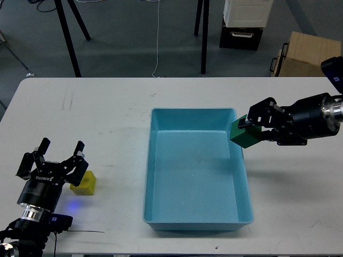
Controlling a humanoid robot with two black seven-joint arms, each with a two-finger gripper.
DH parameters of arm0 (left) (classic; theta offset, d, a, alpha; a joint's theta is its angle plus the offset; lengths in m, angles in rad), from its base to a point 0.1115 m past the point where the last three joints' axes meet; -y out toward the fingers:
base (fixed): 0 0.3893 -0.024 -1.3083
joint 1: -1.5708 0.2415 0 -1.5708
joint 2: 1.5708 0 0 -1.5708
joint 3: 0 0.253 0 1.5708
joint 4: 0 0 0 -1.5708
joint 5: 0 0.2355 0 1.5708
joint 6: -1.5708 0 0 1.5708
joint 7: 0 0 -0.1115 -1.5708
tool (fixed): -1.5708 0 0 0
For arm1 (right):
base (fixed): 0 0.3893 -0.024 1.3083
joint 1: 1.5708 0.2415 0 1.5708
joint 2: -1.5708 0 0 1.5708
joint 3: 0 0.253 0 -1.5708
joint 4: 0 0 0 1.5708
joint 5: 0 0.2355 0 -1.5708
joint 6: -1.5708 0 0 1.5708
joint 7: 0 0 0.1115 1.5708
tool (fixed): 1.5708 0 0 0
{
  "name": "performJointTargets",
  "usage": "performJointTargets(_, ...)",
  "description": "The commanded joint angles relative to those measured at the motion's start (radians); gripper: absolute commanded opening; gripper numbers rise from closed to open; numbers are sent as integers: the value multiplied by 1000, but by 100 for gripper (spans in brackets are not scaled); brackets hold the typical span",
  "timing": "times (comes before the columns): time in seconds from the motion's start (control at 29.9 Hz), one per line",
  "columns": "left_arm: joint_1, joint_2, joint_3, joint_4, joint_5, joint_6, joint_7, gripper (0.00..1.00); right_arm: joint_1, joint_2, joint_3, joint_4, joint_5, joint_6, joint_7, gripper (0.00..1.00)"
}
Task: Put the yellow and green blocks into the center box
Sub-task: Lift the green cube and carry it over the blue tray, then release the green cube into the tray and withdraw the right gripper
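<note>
The blue center box [236, 214] sits in the middle of the white table. My right gripper [256, 126] is shut on the green block [244, 135] and holds it in the air over the box's right rim. The yellow block [86, 184] lies on the table at the left. My left gripper [52, 159] is open, just left of the yellow block and beside it, with nothing between its fingers.
Beyond the table's far edge stand black stand legs [69, 37], a black-and-white case [244, 24] and a cardboard box [308, 53]. The white table [107, 118] runs to the left and right of the box.
</note>
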Motion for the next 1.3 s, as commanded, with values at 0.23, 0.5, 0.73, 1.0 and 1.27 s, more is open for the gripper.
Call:
performJointTargets(0.23, 5, 0, -1, 2, 0, 0, 0, 100, 46, 274, -167, -115, -50, -86, -3, 27)
performJointTargets(0.5, 6, 0, 0, 0, 0, 0, 0, 100, 49, 268, -167, -115, -41, -89, -2, 97)
performJointTargets(0.73, 3, 0, 0, 2, -1, 0, 0, 100, 68, 266, -149, -119, -24, -93, 1, 97)
performJointTargets(1.0, 1, 0, -1, 0, -1, 0, -2, 100, 111, 187, -12, -188, 345, -109, 14, 100)
performJointTargets(1.27, -2, -2, -1, 2, -1, 0, -2, 100, 38, 53, 112, -246, 402, -81, 20, 100)
